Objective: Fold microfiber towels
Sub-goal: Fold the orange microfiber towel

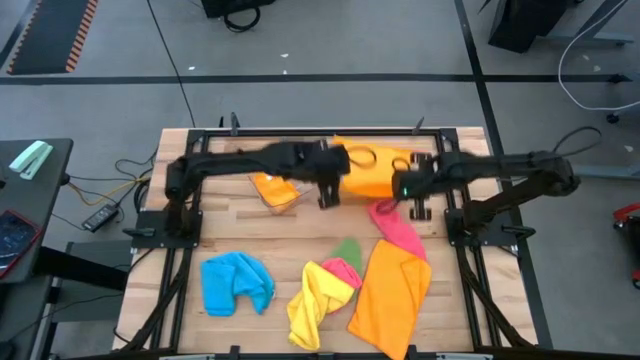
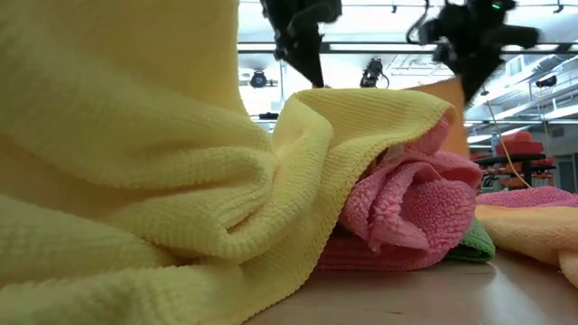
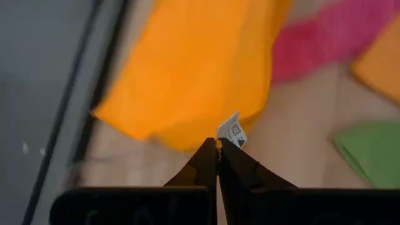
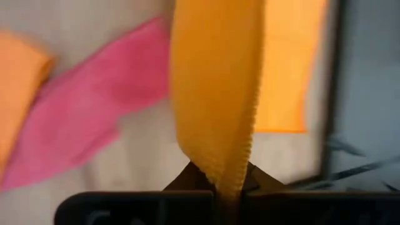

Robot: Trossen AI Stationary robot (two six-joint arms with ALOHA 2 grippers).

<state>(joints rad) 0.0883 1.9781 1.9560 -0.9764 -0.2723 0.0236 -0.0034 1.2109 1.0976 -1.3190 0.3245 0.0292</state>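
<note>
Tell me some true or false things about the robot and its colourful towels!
1. Both pincers are holding the same orange towel. True: the left pincer pinches its edge by the white tag, and the right pincer pinches another edge.
2. The blue towel is folded neatly. False: it lies crumpled on the table.
3. The yellow towel touches a pink towel. True.
4. The green towel lies on top of the pile. False: it peeks out from under the pink towel.
5. The right pincer is wide open. False: it is shut on the orange towel.
</note>
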